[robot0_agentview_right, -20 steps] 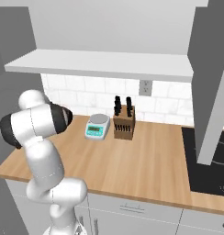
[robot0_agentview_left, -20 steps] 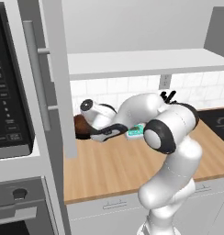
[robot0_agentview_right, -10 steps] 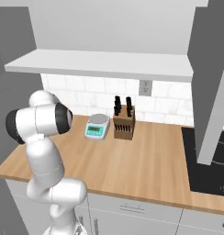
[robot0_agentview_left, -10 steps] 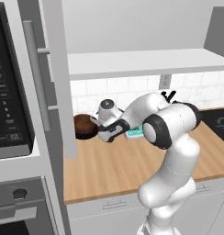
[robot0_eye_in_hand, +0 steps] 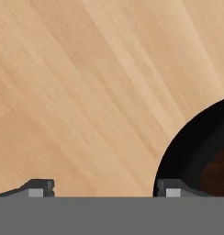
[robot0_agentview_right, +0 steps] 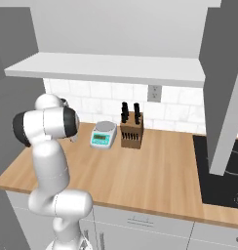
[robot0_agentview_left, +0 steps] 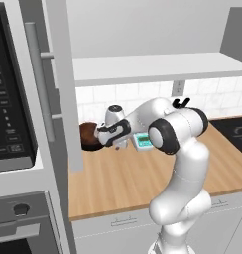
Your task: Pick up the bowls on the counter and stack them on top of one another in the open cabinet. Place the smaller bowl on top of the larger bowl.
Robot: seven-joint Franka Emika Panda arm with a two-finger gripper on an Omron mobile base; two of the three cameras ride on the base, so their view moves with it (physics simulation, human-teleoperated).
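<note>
Tool (robot0_eye_in_hand: 104, 187) jaws wide apart over counter (robot0_eye_in_hand: 86, 92), dark bowl (robot0_eye_in_hand: 201, 156) cut off at edge.

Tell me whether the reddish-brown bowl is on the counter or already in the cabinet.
On the counter. The reddish-brown bowl sits on the wooden counter beside the cabinet door, below the shelf.

reddish-brown bowl (robot0_agentview_left: 87, 136) | upright on wooden desk (robot0_agentview_left: 123, 176) at its back left | open cabinet (robot0_agentview_left: 148, 67) shelf above
</note>
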